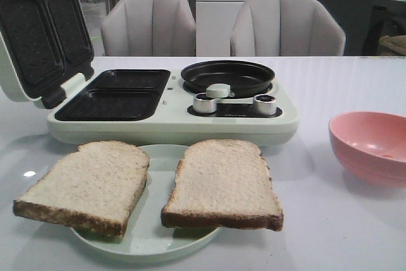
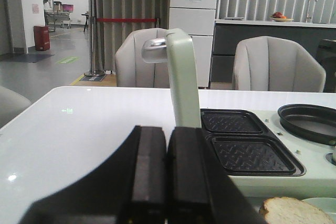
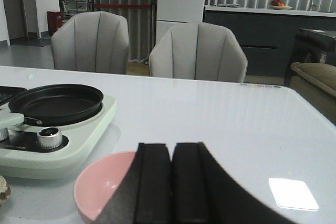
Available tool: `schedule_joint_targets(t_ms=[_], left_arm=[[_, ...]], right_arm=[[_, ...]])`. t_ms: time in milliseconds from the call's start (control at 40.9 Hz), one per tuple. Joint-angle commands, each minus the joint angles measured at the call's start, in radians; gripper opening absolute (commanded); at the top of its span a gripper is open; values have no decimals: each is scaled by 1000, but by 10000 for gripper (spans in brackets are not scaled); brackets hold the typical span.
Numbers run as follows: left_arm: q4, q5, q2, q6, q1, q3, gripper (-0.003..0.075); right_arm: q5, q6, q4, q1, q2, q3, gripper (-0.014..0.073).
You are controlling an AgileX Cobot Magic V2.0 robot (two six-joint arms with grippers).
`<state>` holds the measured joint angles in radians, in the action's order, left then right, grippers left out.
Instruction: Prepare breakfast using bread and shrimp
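- The left gripper hangs over the near left part of the desk with its two fingers close together and nothing between them; judged from this, it is parked and waiting.
- One breakfast maker stands at the back with its lid propped open, presumably so its two grill wells are free to take the slices.
- One round frying pan sits on the maker's right half, with two silver knobs in front of it, likely for the shrimp.
- Two slices of bread lie side by side on one pale green plate at the front, their crust ends hanging past its rim, within easy reach of either arm.
- One pink bowl stands to the right of the plate, apart from it; a tiny pink-orange speck inside is probably the shrimp, too small to count.
- The right gripper hovers just this side of the bowl, likewise mostly closed and empty.
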<state>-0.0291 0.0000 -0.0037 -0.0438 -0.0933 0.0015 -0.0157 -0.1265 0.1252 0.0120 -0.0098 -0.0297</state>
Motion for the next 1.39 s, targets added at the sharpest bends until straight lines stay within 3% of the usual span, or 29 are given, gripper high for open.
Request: schedule_joint_targets(t_ms=[0, 1101, 1247, 1370], left_arm=[[-7, -96, -17, 0, -5, 29, 102], [-7, -129, -17, 0, -5, 24, 102], [-7, -112, -17, 0, -5, -56, 101], [-7, -6, -5, 0, -5, -184, 102]], right_arm=[[-96, -13, -4, -1, -21, 19, 20], [-134, -13, -4, -1, -21, 22, 20], [-3, -12, 2, -1, -21, 119, 20], [130, -12, 2, -1, -10, 248, 20]])
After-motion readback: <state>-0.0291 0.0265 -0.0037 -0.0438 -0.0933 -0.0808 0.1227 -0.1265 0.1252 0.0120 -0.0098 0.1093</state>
